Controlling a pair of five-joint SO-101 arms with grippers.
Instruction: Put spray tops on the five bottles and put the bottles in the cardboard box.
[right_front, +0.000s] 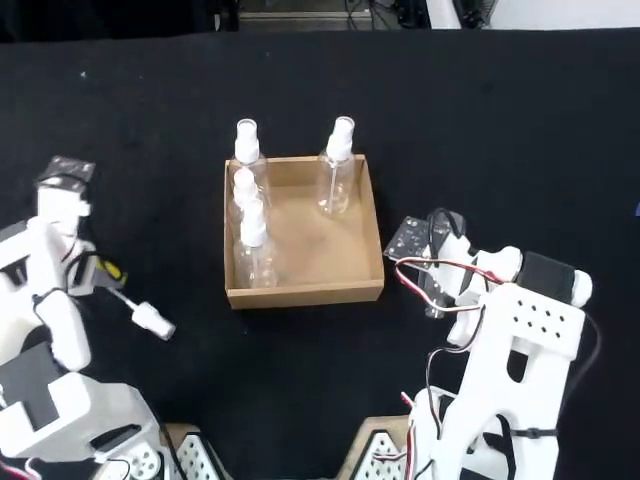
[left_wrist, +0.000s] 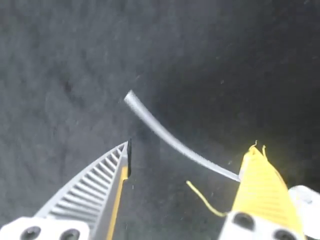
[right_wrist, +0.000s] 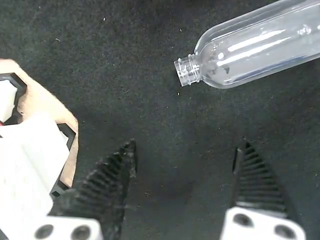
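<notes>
My right fingers (right_wrist: 110, 175) hang spread short of the last bare bottle (right_wrist: 250, 47), lying flat; my left fingers (left_wrist: 260, 180) spread over its spray top (left_wrist: 165, 135), ready for joining.

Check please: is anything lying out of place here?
One bottle lies on its side, uncapped, before the open right gripper. A spray top lies by the left gripper, outside the cardboard box.

Bottle (right_wrist: 250, 45) is showing clear, glossy plastic; cardboard box (right_front: 300, 292) is looking matt brown; table cloth (right_front: 500, 120) is looking black, fuzzy.
</notes>
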